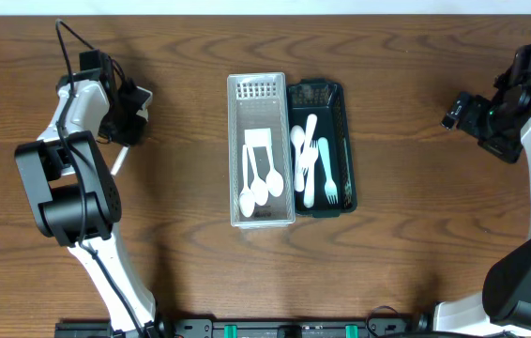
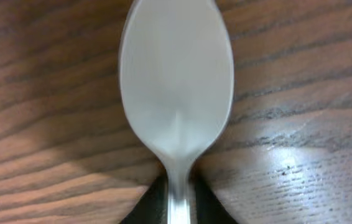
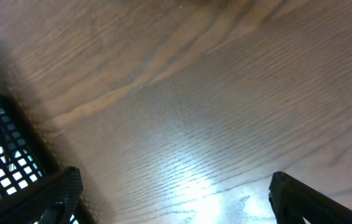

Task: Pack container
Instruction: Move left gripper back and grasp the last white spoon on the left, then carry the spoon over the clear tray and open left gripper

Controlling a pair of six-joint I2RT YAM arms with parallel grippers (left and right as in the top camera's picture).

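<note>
Brown wood-grain desk (image 1: 172, 253) under everything, streaked with glare in both wrist views. Found the left gripper (image 2: 179, 208) clenched on a white spoon (image 2: 176, 93), pinching it at the neck just below the bowl. Saw the bowl jutting out past the dark fingers (image 2: 148, 205), hollow side up, close over the wood; could not tell whether it touched. Placed this gripper at the far left of the desk, well apart from the containers.

Found the right gripper (image 3: 175, 180) released, its two fingers spread wide above the wood at the far right, also well apart from the middle.

At the centre, noted a clear container (image 1: 232, 141) and a dark green basket (image 1: 345, 122) side by side, long walls touching, the clear one on the left. Counted three white spoons (image 1: 259, 188) in the clear container, bowls toward the near end. Made out a jumble of white cutlery (image 1: 305, 160) in the basket, with one pale blue fork (image 1: 329, 178) along its right side, tines toward the near end. Caught a corner of that basket's mesh at the left edge of the right wrist view.
</note>
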